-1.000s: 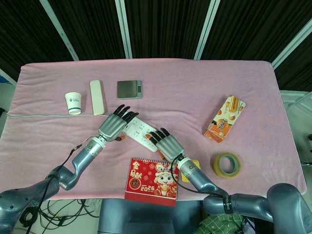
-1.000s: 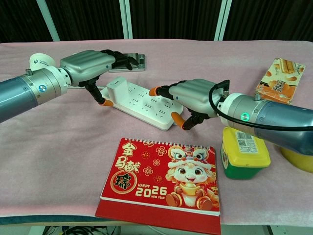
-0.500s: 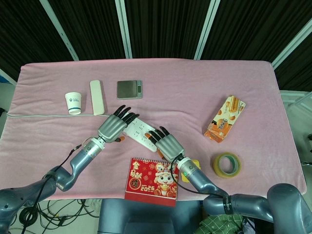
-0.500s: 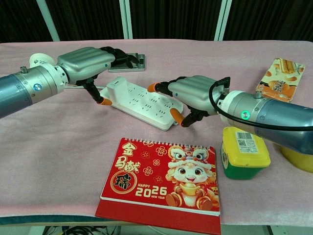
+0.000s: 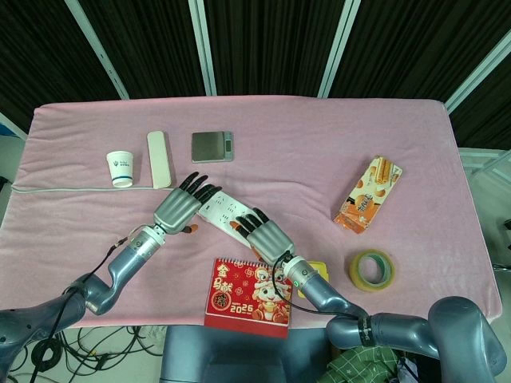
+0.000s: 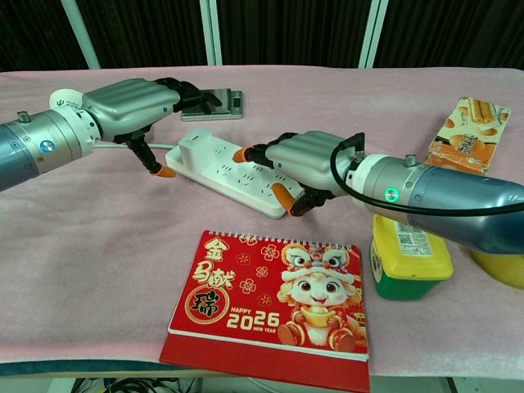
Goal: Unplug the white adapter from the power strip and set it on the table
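Note:
The white power strip [image 6: 237,176] lies slantwise on the pink cloth, also seen in the head view [image 5: 225,213]. The white adapter [image 6: 195,146] stands plugged into its left end. My left hand [image 6: 131,100] hovers just left of and above the adapter with fingers stretched out, holding nothing; in the head view this hand [image 5: 177,209] covers the adapter. My right hand [image 6: 299,157] rests flat on the right half of the strip, fingers spread along its top, thumb at the near edge. The same right hand [image 5: 263,234] shows in the head view.
A red 2026 desk calendar [image 6: 274,295] stands close in front of the strip. A yellow-lidded green tub [image 6: 409,254] sits by my right forearm. A paper cup [image 5: 120,167], a white bar [image 5: 159,159] and a small scale [image 5: 212,146] lie behind. A snack box [image 5: 367,194] and tape roll [image 5: 371,270] are at right.
My right hand slid left along the strip. My left hand shifted slightly to the left.

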Available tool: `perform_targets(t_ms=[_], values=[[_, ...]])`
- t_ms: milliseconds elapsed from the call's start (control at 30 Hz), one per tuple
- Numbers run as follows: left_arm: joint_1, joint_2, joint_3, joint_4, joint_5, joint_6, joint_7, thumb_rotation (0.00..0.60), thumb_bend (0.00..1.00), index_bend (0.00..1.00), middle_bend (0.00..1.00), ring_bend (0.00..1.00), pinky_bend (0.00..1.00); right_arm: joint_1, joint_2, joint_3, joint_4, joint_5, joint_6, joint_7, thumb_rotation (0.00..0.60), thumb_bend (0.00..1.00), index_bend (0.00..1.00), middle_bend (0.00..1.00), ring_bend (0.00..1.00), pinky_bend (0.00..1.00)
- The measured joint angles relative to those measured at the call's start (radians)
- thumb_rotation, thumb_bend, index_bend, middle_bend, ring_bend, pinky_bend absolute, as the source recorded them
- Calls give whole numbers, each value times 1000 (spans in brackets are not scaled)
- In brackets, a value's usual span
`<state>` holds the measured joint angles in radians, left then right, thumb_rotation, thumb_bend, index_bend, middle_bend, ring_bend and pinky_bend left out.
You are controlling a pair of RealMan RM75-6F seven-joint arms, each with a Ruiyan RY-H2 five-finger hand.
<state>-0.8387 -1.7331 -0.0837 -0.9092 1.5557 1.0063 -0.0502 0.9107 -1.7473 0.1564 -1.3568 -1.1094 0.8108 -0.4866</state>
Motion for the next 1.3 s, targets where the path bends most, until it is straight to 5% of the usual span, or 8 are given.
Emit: perform_targets(t_ms=[1300], values=[[-56, -60, 37, 111, 33, -30, -45, 600, 220, 200, 245, 0, 28, 24, -52, -30, 90, 24, -18, -27, 600, 751, 141, 101, 103, 46]])
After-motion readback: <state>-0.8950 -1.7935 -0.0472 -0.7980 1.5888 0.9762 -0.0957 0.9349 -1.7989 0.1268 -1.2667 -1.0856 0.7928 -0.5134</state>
